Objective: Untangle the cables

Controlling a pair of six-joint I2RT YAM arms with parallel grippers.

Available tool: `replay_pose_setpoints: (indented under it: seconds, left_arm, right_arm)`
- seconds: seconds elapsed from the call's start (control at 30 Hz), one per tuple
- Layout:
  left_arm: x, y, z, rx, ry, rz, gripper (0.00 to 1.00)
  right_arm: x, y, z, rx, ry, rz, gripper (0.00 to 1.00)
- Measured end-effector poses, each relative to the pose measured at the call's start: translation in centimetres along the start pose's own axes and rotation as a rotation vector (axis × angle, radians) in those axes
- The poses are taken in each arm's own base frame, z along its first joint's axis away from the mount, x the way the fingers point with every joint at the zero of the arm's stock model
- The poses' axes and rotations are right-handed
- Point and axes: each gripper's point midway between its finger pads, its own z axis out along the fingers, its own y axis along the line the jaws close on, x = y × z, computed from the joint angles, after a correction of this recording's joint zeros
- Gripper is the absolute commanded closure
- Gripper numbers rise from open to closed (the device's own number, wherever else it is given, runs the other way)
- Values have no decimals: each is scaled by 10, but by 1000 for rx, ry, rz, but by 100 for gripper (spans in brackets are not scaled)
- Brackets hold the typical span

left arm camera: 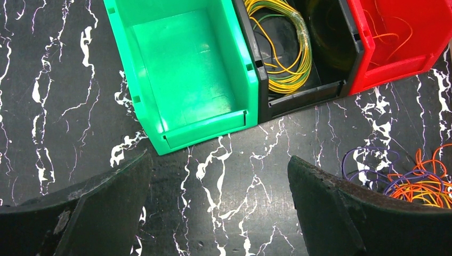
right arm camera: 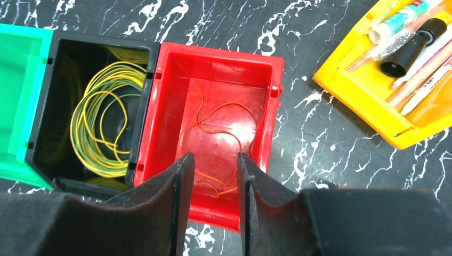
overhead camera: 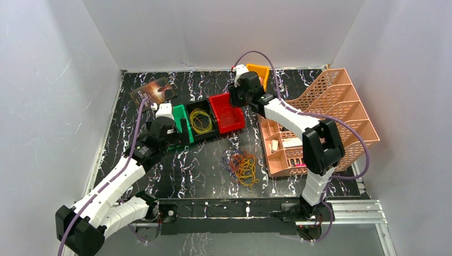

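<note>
The right pincer [right arm camera: 213, 160] hangs over the red bin [right arm camera: 272, 96], its jaws released and standing a little apart with nothing between them. A single thin orange wire [right arm camera: 224, 128] lies loose on that bin's floor below. The tangle of cables [overhead camera: 242, 166], thin loops of orange, yellow, red and purple, lies on the black marbled surface [overhead camera: 202, 181] in front of the red bin, towards the arm bases and apart from it. Seen from above, a black bin [right arm camera: 144, 106] touches the red bin's left side and holds a coil of yellow-green wire [right arm camera: 101, 128]. A green bin [left arm camera: 242, 64] sits one place further left of the red bin, against the black one. The left pincer [left arm camera: 218, 160] is spread wide and grasps nothing. It hovers over bare surface just off the green bin's near end, well left of the red bin. Behind and to the right of the red bin lies a yellow tray [right arm camera: 362, 106] of pens and tubes, and to the right of the red bin stands a salmon-pink desk organiser [overhead camera: 330, 101].
</note>
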Motion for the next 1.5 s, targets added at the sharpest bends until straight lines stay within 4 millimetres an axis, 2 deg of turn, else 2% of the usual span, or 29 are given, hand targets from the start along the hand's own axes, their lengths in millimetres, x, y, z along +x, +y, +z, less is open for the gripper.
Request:
replay_pose_setpoints:
  seconds: [0.1,0.23,0.37,0.43,0.67,0.9,1.2,1.3,1.5]
  left_arm:
    - [0,-1,0,5,1,5,2]
    - [-1,-7,0,42,1,15,2]
    - [-2,-21,2,110,1,23,2]
    - [2,-28,6,140,20,27,2]
    - [11,-63,16,267,63,48,2]
    - [30,-103,23,374,117,114,2]
    - [23,-118,19,429,84,109,2]
    - [22,-120,19,437,80,104,2]
    - [23,-123,17,452,85,104,2]
  right_arm:
    - [-3,1,-17,-1,-11,0,53]
    - [-1,1,-57,0,-13,2,52]
    - [12,0,-94,6,17,25,52]
    - [27,-2,-109,18,52,54,52]
    - [104,-8,-154,63,198,204,52]
    - [144,-5,-172,74,271,320,52]
    - [189,-3,-179,83,363,398,55]
    - [195,-6,-174,103,370,406,57]
    - [193,-8,-151,114,353,422,60]
